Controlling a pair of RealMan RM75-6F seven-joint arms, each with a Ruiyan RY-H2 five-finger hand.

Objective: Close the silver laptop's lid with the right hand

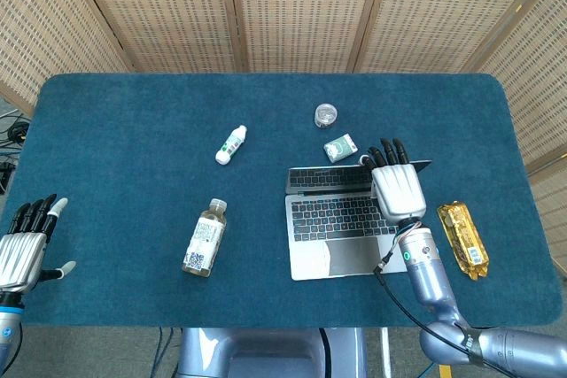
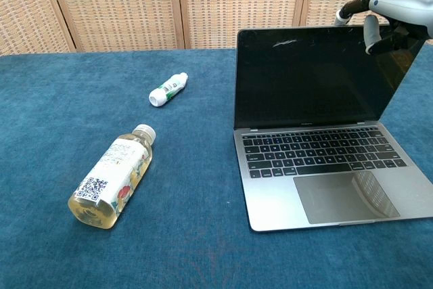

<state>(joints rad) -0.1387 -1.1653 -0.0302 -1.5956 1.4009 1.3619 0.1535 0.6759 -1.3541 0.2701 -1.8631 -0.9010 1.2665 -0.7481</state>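
Note:
The silver laptop [image 1: 341,232] [image 2: 325,167] stands open on the blue table, right of centre. Its dark screen [image 2: 318,76] leans slightly toward the keyboard. My right hand [image 1: 396,185] [image 2: 396,1] lies over the lid's top right edge, fingers hooked behind the rim and touching it. It holds nothing. My left hand [image 1: 25,245] hovers at the table's near left corner, fingers spread and empty.
A large bottle of yellowish drink [image 1: 204,238] [image 2: 114,175] lies left of the laptop. A small white bottle [image 1: 230,144] [image 2: 168,89] lies farther back. Behind the lid sit a round clear container [image 1: 326,115] and a small green-white packet [image 1: 340,147]. A gold snack bar [image 1: 463,238] lies right of the laptop.

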